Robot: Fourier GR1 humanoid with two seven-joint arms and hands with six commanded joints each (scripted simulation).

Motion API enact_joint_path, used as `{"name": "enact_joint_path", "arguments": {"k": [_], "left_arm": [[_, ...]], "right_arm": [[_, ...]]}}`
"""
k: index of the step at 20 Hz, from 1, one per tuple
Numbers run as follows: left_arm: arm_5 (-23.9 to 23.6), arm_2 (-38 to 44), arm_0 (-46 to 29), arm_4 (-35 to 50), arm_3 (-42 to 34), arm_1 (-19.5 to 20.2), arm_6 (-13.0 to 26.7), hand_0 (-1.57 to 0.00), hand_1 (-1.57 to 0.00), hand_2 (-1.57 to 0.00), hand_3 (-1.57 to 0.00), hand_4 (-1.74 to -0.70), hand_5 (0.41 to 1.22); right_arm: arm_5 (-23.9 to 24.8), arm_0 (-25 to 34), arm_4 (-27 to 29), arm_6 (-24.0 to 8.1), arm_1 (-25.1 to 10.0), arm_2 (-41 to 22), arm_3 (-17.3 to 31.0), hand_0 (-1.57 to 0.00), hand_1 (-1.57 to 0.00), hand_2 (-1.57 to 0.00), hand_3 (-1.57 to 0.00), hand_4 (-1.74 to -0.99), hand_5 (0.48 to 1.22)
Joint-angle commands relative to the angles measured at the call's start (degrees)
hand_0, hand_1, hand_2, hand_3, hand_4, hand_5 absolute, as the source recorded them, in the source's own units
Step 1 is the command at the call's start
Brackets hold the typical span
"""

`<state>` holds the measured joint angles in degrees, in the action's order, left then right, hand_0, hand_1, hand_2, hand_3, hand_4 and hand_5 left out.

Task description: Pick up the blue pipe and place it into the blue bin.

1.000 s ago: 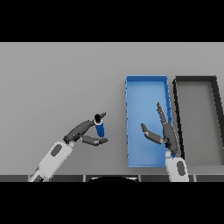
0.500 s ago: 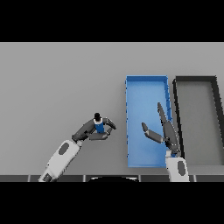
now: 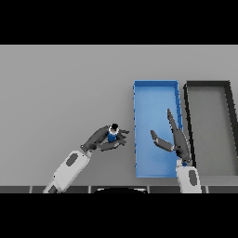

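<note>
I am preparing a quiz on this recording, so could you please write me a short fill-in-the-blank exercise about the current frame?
1. The left hand has its fingers curled around the blue ____.
2. The right hand hangs with straight fingers over the ____ bin.
3. The black bin stands on the ____ side of the blue bin.
4. The blue pipe is not yet ____ the blue bin.

Missing words: pipe; blue; right; in

grey table (image 3: 60,83) | black bin (image 3: 209,84) at right, just beside another bin, open top
</note>
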<state>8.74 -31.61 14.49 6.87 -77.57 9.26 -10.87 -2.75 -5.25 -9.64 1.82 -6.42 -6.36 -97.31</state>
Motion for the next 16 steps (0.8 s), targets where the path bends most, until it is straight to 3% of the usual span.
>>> {"name": "enact_joint_path", "arguments": {"k": [1, 4, 11, 14, 16], "left_arm": [[-0.61, -0.13, 0.05, 0.05, -1.27, -0.33, -0.29, -1.48, -1.49, -1.5, -1.42, -1.71, 1.19], [-0.92, -0.63, 0.31, 0.34, -4.09, -0.64, -1.0, -1.52, -1.53, -1.53, -1.45, -1.73, 1.205], [-0.66, -1.74, 1.69, 0.31, -11.35, -0.36, 6.42, -1.56, -1.56, -1.56, -1.49, -1.74, 1.218], [-0.67, -1.31, 2.57, -0.63, -10.44, -0.92, 7.81, -1.57, -1.57, -1.57, -1.5, -1.74, 1.219], [0.16, -1.49, 1.44, -0.6, -11.87, -0.19, 7.81, -1.57, -1.57, -1.57, -1.5, -1.74, 1.219]], "right_arm": [[0.39, 0.71, -0.42, -0.44, 0.36, -0.14, 0.64, 0.0, 0.0, 0.0, 0.0, -1.187, 0.603], [0.52, -0.14, -0.72, 0.85, 0.12, -0.11, 0.38, 0.0, 0.0, 0.0, 0.0, -1.18, 0.604], [0.61, -0.32, -0.63, 1.65, -0.5, 0.4, -0.23, 0.0, 0.0, 0.0, 0.0, -1.136, 0.604], [0.36, -1.02, -0.4, 2.46, -0.62, 0.39, -0.71, 0.0, 0.0, 0.0, 0.0, -1.127, 0.605], [0.22, -1.1, -0.22, 2.49, -0.76, 0.54, -0.53, 0.0, 0.0, 0.0, 0.0, -1.161, 0.605]]}}
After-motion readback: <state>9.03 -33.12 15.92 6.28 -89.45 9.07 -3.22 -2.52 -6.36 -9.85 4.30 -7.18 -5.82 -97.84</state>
